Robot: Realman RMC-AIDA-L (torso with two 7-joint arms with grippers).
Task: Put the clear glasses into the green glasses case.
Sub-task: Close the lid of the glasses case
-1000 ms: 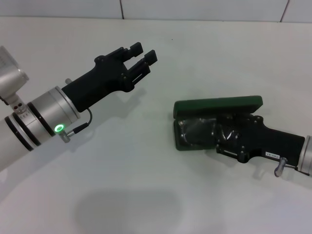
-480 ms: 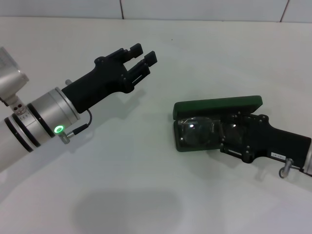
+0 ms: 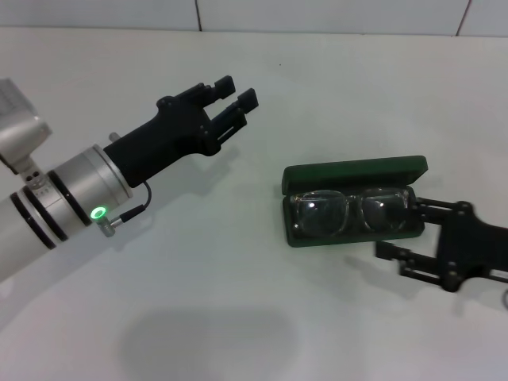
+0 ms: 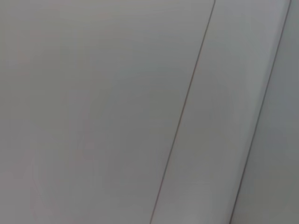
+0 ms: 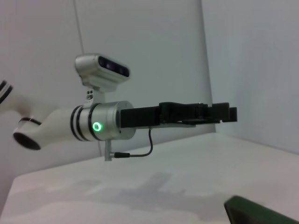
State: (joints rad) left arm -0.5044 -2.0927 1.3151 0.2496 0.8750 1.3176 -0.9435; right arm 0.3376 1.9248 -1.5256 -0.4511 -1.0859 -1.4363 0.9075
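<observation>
A plain white table point(image 3: 238, 302) fills the head view, matte and unmarked, meeting a pale tiled wall point(image 3: 317, 14) along its far edge; the left wrist view shows only light panels crossed by thin seams. No lettering can be read anywhere, and any printing on the case lid is too small to tell. Toward the table's left edge the left gripper point(image 3: 236, 94) hangs above the surface on its silver arm, a green indicator light point(image 3: 98, 213) glowing on the wrist, its two black fingers parted by a narrow gap and holding nothing; the right wrist view shows the same gripper point(image 5: 224, 113) side-on above the table. Right of centre lies the green glasses case point(image 3: 353, 202), lid raised along its far side, a corner of it showing in the right wrist view point(image 5: 257, 212). The clear glasses point(image 3: 349, 211) lie inside the tray, lenses up, spanning most of its length. Just beside the case's right end, near the table's right edge, the right gripper point(image 3: 406, 228) sits low with its fingers partly open, clear of the glasses and gripping nothing.
</observation>
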